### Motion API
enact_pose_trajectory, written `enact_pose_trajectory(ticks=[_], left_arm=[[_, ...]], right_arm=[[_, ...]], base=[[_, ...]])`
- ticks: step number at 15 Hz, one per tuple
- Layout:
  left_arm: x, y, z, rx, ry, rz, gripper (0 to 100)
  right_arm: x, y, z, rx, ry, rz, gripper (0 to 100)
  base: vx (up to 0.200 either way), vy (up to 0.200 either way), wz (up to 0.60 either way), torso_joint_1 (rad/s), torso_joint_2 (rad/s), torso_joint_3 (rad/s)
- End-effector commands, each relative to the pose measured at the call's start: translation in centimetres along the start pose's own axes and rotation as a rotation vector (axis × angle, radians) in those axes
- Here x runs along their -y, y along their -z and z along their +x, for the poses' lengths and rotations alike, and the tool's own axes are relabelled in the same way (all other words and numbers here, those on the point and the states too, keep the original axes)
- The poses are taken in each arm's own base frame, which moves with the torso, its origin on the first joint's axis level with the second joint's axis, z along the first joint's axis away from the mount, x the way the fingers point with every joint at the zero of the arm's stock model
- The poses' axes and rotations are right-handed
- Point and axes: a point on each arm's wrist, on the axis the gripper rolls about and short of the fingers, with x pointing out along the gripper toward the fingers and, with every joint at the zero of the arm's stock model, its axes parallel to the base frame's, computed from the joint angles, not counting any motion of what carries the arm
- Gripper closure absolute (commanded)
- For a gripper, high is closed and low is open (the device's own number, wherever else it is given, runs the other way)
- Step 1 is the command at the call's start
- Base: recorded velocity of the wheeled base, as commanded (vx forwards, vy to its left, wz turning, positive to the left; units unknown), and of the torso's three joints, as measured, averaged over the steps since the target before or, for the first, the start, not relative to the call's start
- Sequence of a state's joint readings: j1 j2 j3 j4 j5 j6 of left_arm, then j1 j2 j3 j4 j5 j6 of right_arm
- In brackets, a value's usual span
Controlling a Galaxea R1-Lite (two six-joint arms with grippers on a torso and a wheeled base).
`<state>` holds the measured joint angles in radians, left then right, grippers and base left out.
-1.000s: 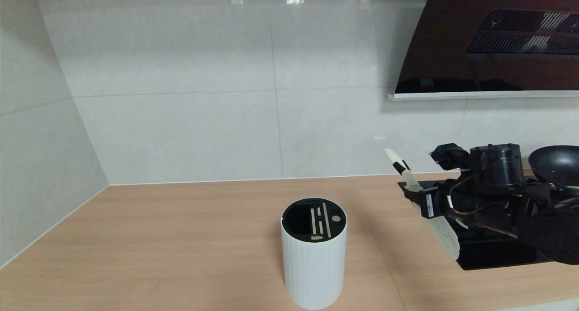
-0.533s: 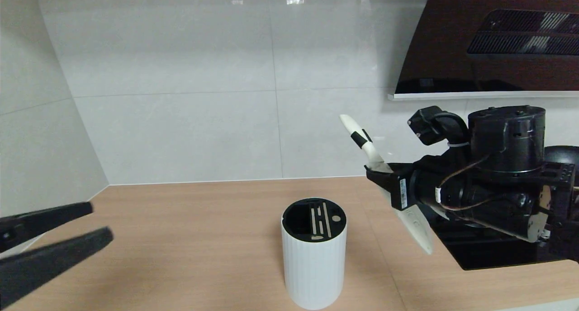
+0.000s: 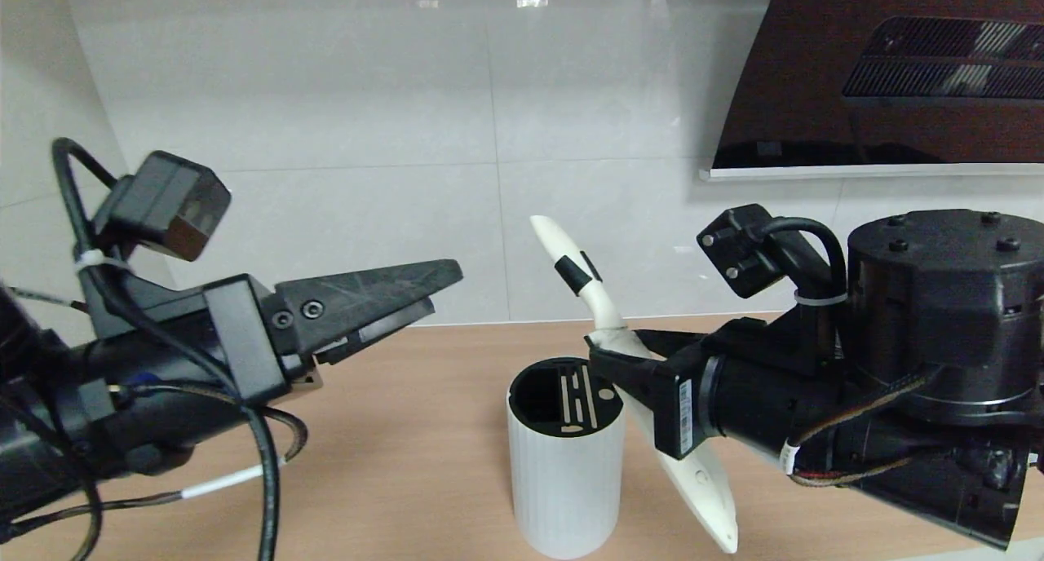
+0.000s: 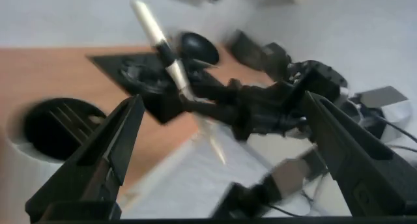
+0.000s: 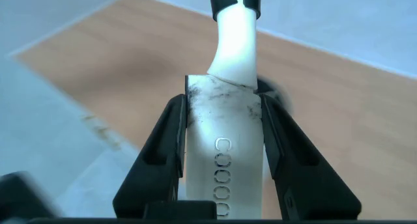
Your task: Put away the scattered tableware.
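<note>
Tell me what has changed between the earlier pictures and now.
The right claw, shut on the white knife, moved left toward the white ribbed holder; the blade now hangs near its right side. The left claw came in from the left, open, and rose. The holder stayed in place.

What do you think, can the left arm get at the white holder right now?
Probably yes: the left gripper hangs open beside the holder with nothing between them, and the right gripper with its knife sits on the holder's other side.

Fingers point(image 3: 652, 382) of the right gripper point(image 3: 624, 353) hide the white utensil point(image 3: 693, 479) at its middle.
</note>
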<state>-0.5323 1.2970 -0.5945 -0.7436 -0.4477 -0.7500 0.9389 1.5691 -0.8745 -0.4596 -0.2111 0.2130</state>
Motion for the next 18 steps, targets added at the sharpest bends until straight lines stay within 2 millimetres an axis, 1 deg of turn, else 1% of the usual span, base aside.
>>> enact_pose_trajectory(ticks=[1, 2, 3, 4, 5, 6, 7, 12, 18], left_arm=[[-1.5, 1.3, 1.4, -0.064, -0.036, -0.036, 0], [-1.9, 1.8, 2.1, -0.090, -0.044, -0.048, 0], [-2.0, 2.0, 2.5, -0.091, -0.057, -0.051, 0], [-2.1, 2.2, 3.1, -0.076, -0.085, -0.048, 0], [-2.2, 2.3, 3.4, -0.068, -0.099, -0.048, 0], [-2.2, 2.7, 4.4, -0.038, -0.146, -0.041, 0], [-2.3, 3.0, 4.8, -0.025, -0.162, -0.025, 0], [-2.2, 2.9, 4.9, 0.004, -0.147, -0.006, 0], [-2.4, 3.0, 5.0, 0.000, -0.151, -0.009, 0]], right_arm=[[-0.7, 0.4, 0.3, -0.014, -0.021, -0.005, 100], [-2.0, 0.3, 1.0, -0.010, -0.039, 0.034, 100], [-2.7, 0.5, 1.3, -0.012, -0.036, 0.054, 100], [-3.4, 1.0, 1.7, -0.020, -0.026, 0.052, 100], [-3.6, 1.1, 1.9, -0.023, -0.023, 0.049, 100], [-4.2, 1.6, 2.1, -0.031, -0.030, 0.049, 100], [-4.7, 1.6, 1.9, -0.030, -0.047, 0.063, 100], [-5.4, 2.0, 1.8, -0.042, -0.068, 0.061, 100], [-5.8, 1.9, 1.4, -0.035, -0.084, 0.063, 100]], base=[[0.000, 0.000, 0.00, 0.000, 0.00, 0.000], [0.000, 0.000, 0.00, 0.000, 0.00, 0.000], [0.000, 0.000, 0.00, 0.000, 0.00, 0.000], [0.000, 0.000, 0.00, 0.000, 0.00, 0.000], [0.000, 0.000, 0.00, 0.000, 0.00, 0.000], [0.000, 0.000, 0.00, 0.000, 0.00, 0.000], [0.000, 0.000, 0.00, 0.000, 0.00, 0.000], [0.000, 0.000, 0.00, 0.000, 0.00, 0.000], [0.000, 0.000, 0.00, 0.000, 0.00, 0.000]])
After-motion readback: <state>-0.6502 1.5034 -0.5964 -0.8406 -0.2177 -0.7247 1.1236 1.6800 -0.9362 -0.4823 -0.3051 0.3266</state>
